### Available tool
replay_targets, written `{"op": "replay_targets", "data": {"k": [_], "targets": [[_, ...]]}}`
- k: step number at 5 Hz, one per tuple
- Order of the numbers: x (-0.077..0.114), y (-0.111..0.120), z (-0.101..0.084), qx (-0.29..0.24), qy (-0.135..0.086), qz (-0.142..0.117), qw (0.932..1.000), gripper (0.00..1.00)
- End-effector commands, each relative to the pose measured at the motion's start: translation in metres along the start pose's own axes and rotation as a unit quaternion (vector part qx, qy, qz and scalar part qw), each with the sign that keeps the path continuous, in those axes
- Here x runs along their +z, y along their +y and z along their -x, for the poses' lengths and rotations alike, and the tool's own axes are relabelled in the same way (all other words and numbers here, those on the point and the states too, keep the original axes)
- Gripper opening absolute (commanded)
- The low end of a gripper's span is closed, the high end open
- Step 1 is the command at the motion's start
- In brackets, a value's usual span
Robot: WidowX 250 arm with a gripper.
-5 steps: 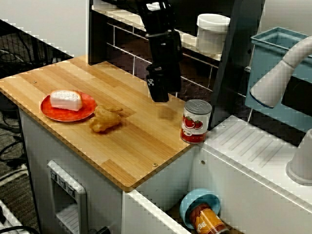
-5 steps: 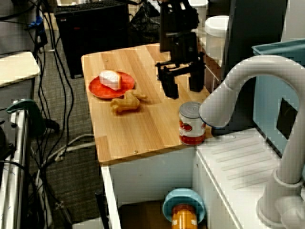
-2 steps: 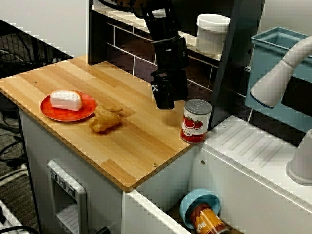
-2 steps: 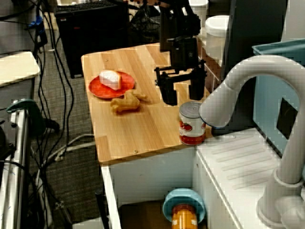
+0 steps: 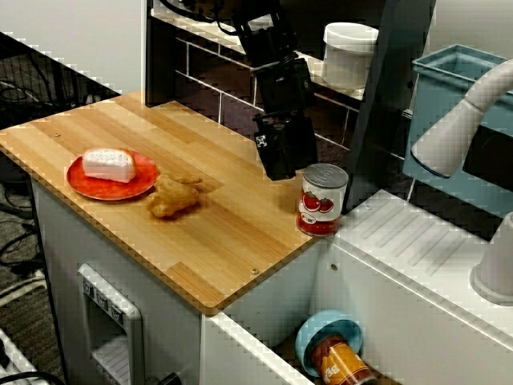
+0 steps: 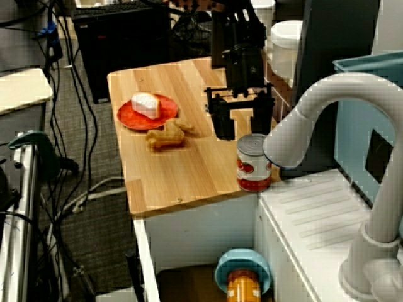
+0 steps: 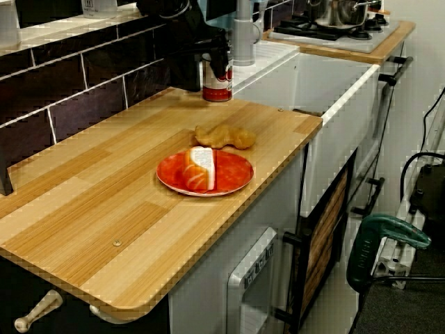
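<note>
A wooden counter [image 5: 224, 233] bears three things. A red plate [image 5: 144, 180] and a fried piece [image 5: 171, 197] lie just beside each other. A can [image 5: 322, 199] stands upright, well apart.

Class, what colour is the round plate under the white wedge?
The round plate is orange-red, clearest from the counter's end.

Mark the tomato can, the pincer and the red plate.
tomato can [image 5: 321, 204]: front corner view, on its label.
pincer [image 6: 243, 129]: sink-side view, midway between the fingertips.
red plate [image 5: 108, 190]: front corner view, bare front rim.
</note>
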State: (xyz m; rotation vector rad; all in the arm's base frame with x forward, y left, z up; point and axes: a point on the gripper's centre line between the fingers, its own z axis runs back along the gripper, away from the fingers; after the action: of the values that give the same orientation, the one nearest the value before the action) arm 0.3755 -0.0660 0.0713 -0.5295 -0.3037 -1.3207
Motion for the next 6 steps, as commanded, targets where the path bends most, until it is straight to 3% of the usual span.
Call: {"op": "replay_targets", "data": {"k": [1, 3, 4, 5, 6], "targets": [[0.006, -0.026, -0.029, -0.034, -0.040, 0.009, 0.9986, 1.00], [0.004, -0.051, -0.038, -0.047, -0.071, 0.050, 0.9951, 1.00], [0.007, -0.061, -0.038, -0.047, -0.075, 0.057, 0.9944, 1.00], [0.015, -0.068, -0.028, -0.046, -0.021, 0.042, 0.9978, 1.00], [0.024, -0.076, -0.008, -0.061, 0.024, 0.039, 0.9971, 1.00]]}}
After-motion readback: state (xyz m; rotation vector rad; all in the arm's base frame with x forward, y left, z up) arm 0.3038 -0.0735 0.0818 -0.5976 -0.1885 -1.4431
